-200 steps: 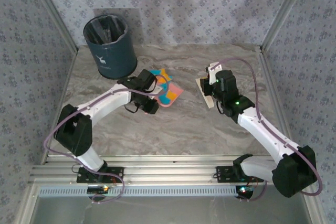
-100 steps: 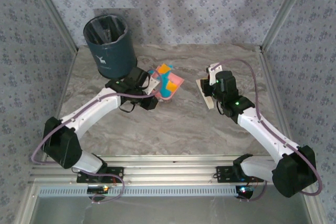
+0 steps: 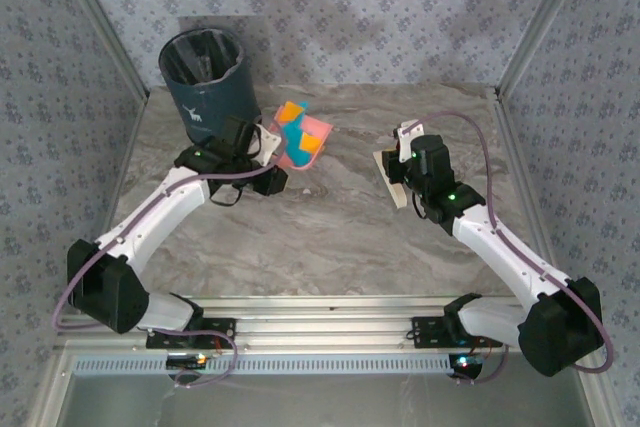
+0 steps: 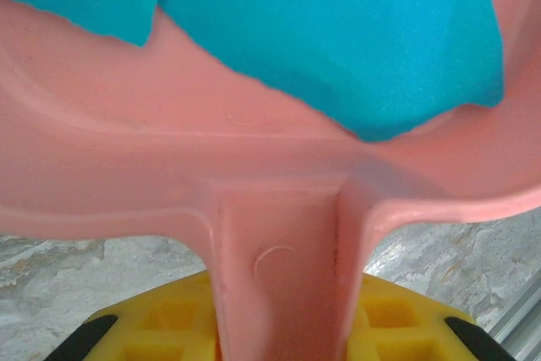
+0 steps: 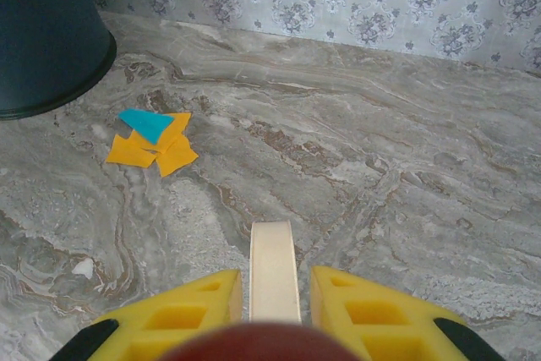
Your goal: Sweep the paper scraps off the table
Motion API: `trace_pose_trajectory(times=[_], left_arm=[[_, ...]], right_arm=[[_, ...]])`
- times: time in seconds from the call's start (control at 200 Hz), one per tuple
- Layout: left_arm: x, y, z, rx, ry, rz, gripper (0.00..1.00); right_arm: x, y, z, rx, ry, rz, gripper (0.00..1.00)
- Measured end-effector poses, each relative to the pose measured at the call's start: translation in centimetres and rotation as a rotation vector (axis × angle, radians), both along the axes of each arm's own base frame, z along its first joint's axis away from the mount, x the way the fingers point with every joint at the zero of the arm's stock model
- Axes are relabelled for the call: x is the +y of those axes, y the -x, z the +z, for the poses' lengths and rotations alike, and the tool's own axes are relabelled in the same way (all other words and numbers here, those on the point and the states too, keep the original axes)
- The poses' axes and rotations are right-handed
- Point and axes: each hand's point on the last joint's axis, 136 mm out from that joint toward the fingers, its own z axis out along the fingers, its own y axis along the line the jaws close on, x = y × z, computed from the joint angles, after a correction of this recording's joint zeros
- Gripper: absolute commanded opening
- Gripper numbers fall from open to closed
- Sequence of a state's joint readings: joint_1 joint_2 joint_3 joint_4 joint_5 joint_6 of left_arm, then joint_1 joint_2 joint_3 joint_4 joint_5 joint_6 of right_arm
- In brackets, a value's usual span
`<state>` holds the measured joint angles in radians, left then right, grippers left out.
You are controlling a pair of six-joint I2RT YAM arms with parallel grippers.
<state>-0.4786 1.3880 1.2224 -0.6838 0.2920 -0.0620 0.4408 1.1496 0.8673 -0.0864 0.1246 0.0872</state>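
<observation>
My left gripper [image 3: 262, 150] is shut on the handle of a pink dustpan [image 3: 303, 139], held off the table just right of the bin. Turquoise and orange paper scraps [image 3: 296, 125] lie in the pan. The left wrist view has the pan's handle [image 4: 283, 268] between my yellow fingers [image 4: 406, 319], with turquoise scraps [image 4: 363, 31] above it. A small pile of orange and turquoise paper scraps [image 5: 154, 142] lies on the marble table [image 3: 330, 237] near the bin's foot. My right gripper [image 3: 402, 163] [image 5: 272, 293] is shut on a cream brush [image 5: 272, 268] over the table's right half.
A dark blue bin [image 3: 208, 87] [image 5: 42, 31] stands at the back left corner. Patterned walls and aluminium rails [image 3: 520, 47] close in the table's sides and back. A tiny white speck [image 5: 82, 268] lies on the marble.
My left arm has carried the loaded dustpan up and leftward, closer to the bin. The right arm has stayed still.
</observation>
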Motion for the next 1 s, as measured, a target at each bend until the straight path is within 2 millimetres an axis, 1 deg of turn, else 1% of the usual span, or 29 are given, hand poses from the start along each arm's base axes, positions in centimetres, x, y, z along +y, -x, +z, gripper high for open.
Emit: trace_pose_trajectory(times=[0.115, 0.33, 0.41, 0.525, 0.725, 0.999], left_arm=[[0.7, -0.9, 0.9, -0.012, 0.02, 0.025, 0.0], [2.0, -2.9, 4.5, -0.065, 0.064, 0.072, 0.0], [2.4, -3.9, 5.9, -0.086, 0.077, 0.084, 0.0], [3.1, -5.6, 7.4, -0.104, 0.086, 0.111, 0.0], [4.4, -8.4, 9.0, -0.112, 0.089, 0.163, 0.0], [5.7, -11.8, 10.6, -0.104, 0.119, 0.241, 0.0]], right_arm=[[0.0, 0.0, 0.0, 0.0, 0.0, 0.0, 0.0], [0.0, 0.0, 0.0, 0.001, -0.002, -0.001, 0.0], [0.0, 0.0, 0.0, 0.001, -0.002, -0.001, 0.0], [0.0, 0.0, 0.0, 0.001, -0.003, -0.001, 0.0], [-0.2, -0.1, 0.0, 0.002, -0.003, -0.006, 0.0], [-0.5, -0.1, -0.1, 0.006, -0.001, -0.015, 0.0]])
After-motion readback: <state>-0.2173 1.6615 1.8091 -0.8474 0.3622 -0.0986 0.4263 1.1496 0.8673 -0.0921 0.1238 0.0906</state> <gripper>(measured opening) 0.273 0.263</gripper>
